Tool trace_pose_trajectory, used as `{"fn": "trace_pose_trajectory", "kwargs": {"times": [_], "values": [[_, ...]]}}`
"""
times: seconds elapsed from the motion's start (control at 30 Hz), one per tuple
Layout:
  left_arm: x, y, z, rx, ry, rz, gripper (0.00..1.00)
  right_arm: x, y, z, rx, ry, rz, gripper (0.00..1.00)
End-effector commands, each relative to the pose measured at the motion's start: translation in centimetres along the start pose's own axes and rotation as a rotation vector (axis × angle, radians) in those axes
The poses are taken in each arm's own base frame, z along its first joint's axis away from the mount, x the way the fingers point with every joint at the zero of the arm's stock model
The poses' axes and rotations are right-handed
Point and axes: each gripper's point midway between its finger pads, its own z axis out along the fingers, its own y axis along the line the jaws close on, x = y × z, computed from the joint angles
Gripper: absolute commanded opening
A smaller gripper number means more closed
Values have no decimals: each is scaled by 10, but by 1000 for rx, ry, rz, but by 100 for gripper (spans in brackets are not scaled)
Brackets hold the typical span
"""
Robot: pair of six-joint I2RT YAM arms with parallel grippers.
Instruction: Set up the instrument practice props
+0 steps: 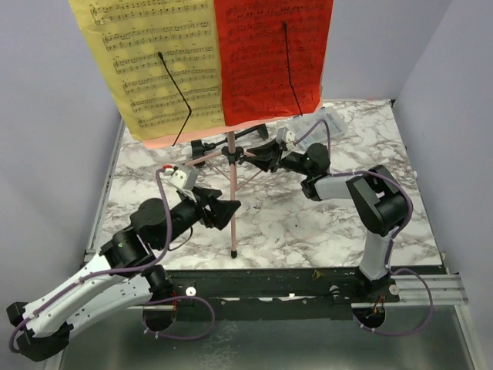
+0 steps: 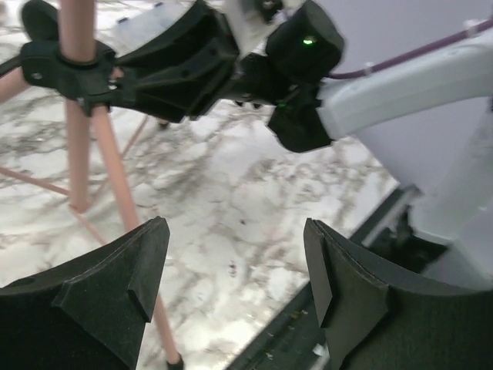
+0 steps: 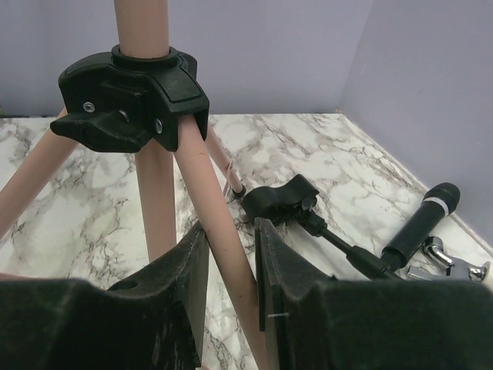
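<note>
Pink music stand (image 1: 229, 193) stood upright on the worktop (image 1: 323, 223), pole vertical, with the yellow page (image 1: 154, 62) and red page (image 1: 269, 54) up top. Right tool (image 3: 231, 243) was clamped on one slanted leg. Left tool (image 2: 235, 254) gaped apart beside the front leg. Microphone (image 3: 420, 223) lay flat near the wall.

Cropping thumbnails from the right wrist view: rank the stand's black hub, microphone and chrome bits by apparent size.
Largest first: black hub, though it sits nearest the camera, which inflates it; microphone; chrome bits.
</note>
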Motion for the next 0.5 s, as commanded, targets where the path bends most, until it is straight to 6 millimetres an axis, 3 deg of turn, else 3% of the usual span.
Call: {"fn": "trace_pose_trajectory", "kwargs": {"times": [0.0, 0.13, 0.23, 0.47], "values": [[-48, 27, 16, -117, -340, 107, 75, 68, 12, -14, 99, 137, 240, 0], [-55, 60, 32, -307, -412, 81, 74, 72, 16, -13, 122, 139, 243, 0], [-55, 81, 43, -443, -430, 43, 67, 75, 18, -11, 153, 141, 239, 0], [-55, 96, 71, -505, -395, 38, 59, 85, 28, -4, 182, 151, 248, 0]]}}
